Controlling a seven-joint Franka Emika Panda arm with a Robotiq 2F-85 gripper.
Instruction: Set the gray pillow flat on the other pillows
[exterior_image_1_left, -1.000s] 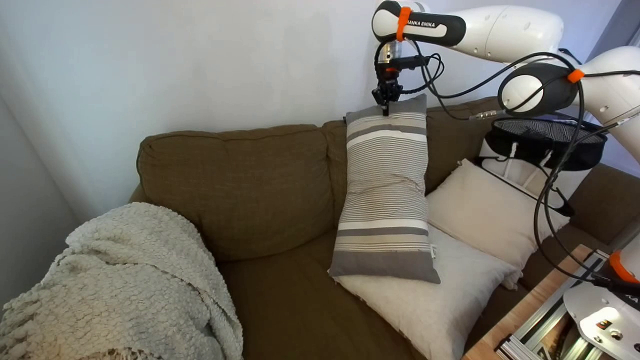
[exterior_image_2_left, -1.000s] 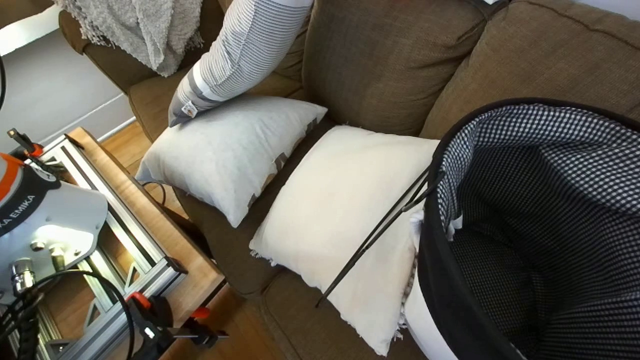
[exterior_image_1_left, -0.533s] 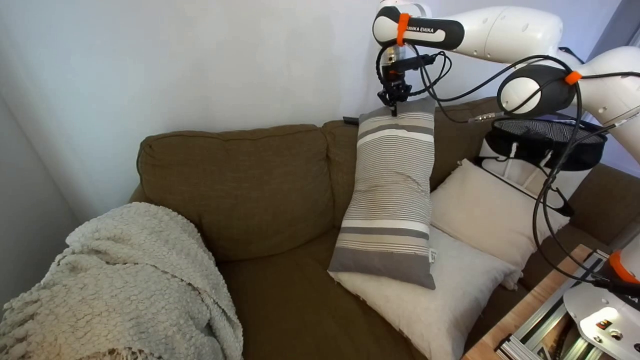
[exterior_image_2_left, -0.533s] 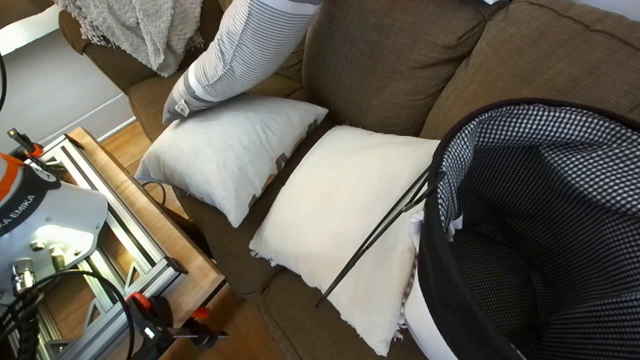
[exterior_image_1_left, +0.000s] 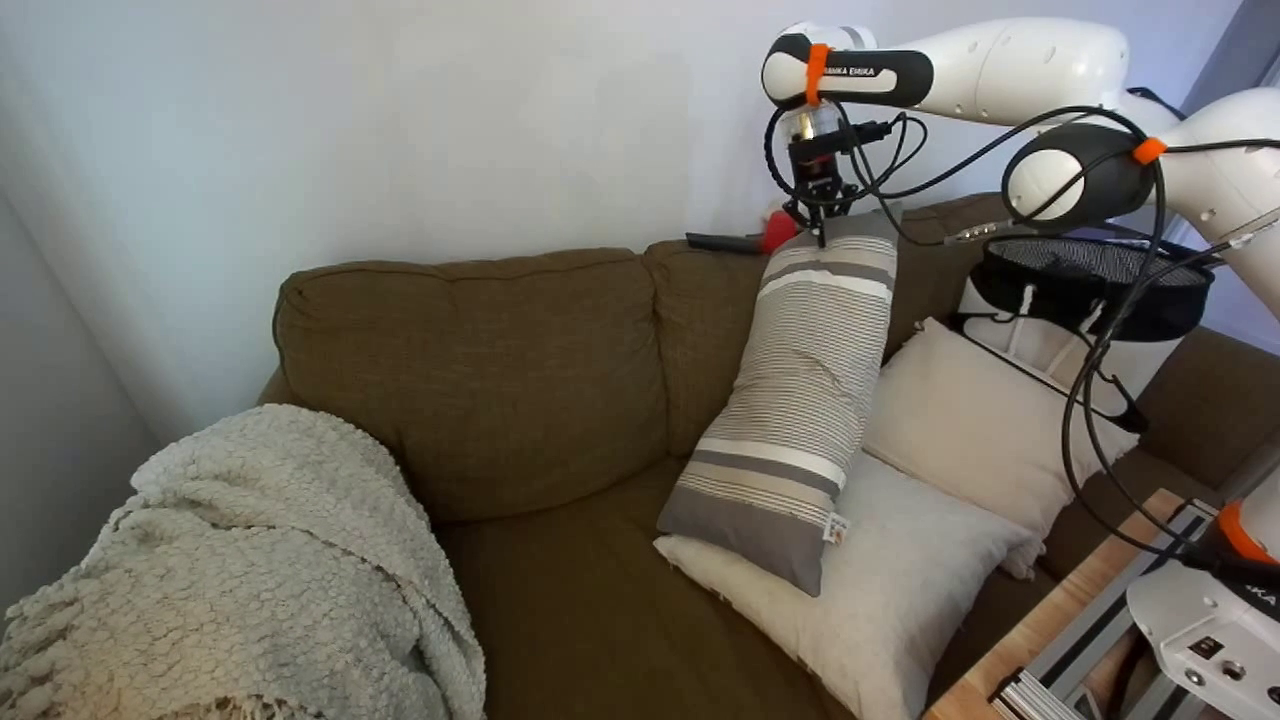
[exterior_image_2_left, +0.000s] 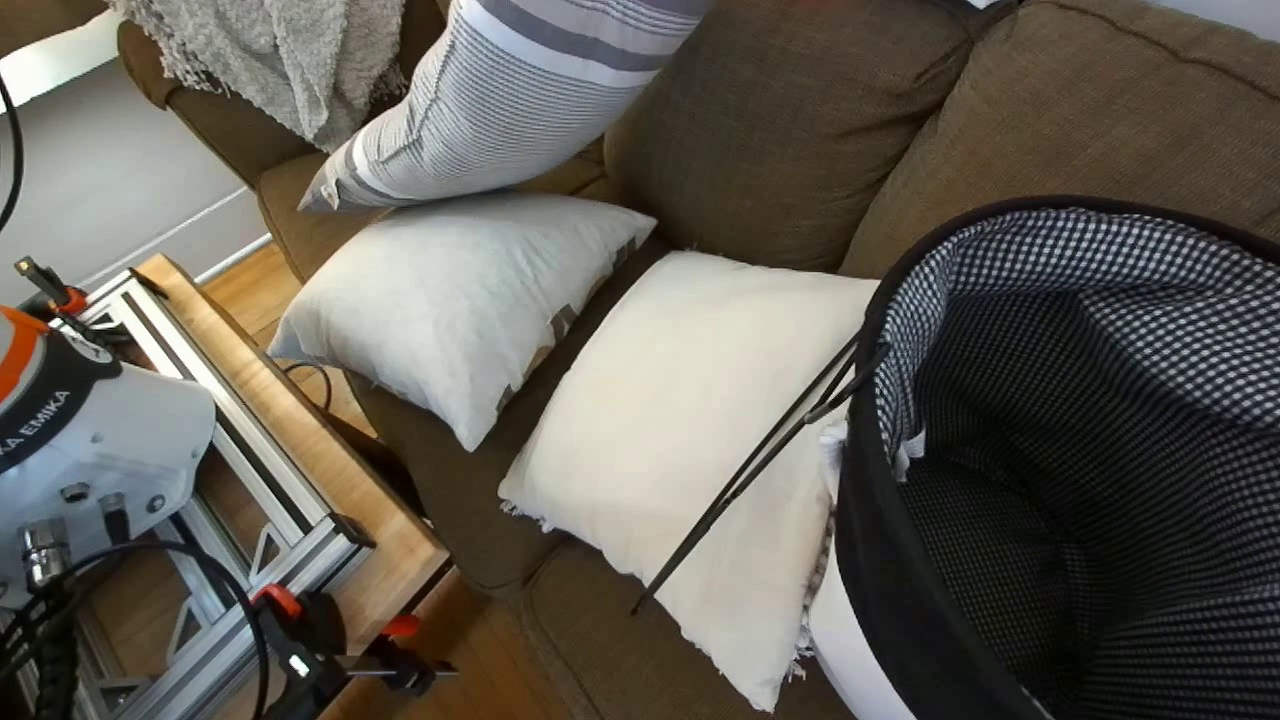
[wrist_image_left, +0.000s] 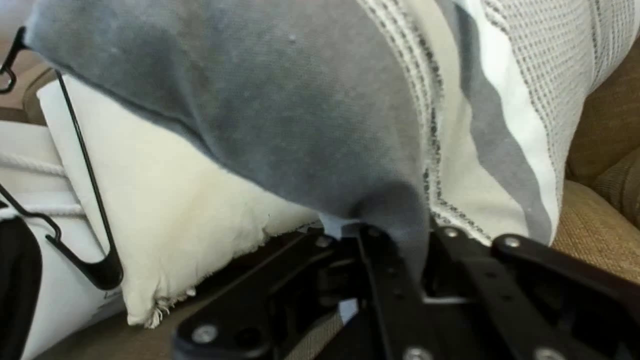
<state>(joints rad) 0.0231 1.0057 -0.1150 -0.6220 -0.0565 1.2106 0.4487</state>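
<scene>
The gray pillow (exterior_image_1_left: 800, 370) is striped and hangs tilted from my gripper (exterior_image_1_left: 820, 238), which is shut on its upper dark-gray end. Its lower end rests on a cream pillow (exterior_image_1_left: 900, 560) lying on the sofa seat. In an exterior view the gray pillow (exterior_image_2_left: 510, 110) leans over that cream pillow (exterior_image_2_left: 430, 300), and the gripper is out of view. A further cream pillow (exterior_image_2_left: 690, 400) lies beside it. In the wrist view the gray fabric (wrist_image_left: 280, 105) is bunched between the fingers (wrist_image_left: 405, 240), and a cream pillow (wrist_image_left: 180, 195) shows below it.
A white-and-black basket (exterior_image_2_left: 1050, 420) stands beside the cream pillows, with a black hanger (exterior_image_2_left: 735, 480) lying across one. A red and black object (exterior_image_1_left: 778, 232) is on top of the sofa back (exterior_image_1_left: 480, 370). A knitted blanket (exterior_image_1_left: 280, 570) covers the sofa's far end.
In an exterior view my gripper has moved right and slightly down with the gray pillow's upper end. The pillow has turned and leans more. The red object behind it has come into view.
</scene>
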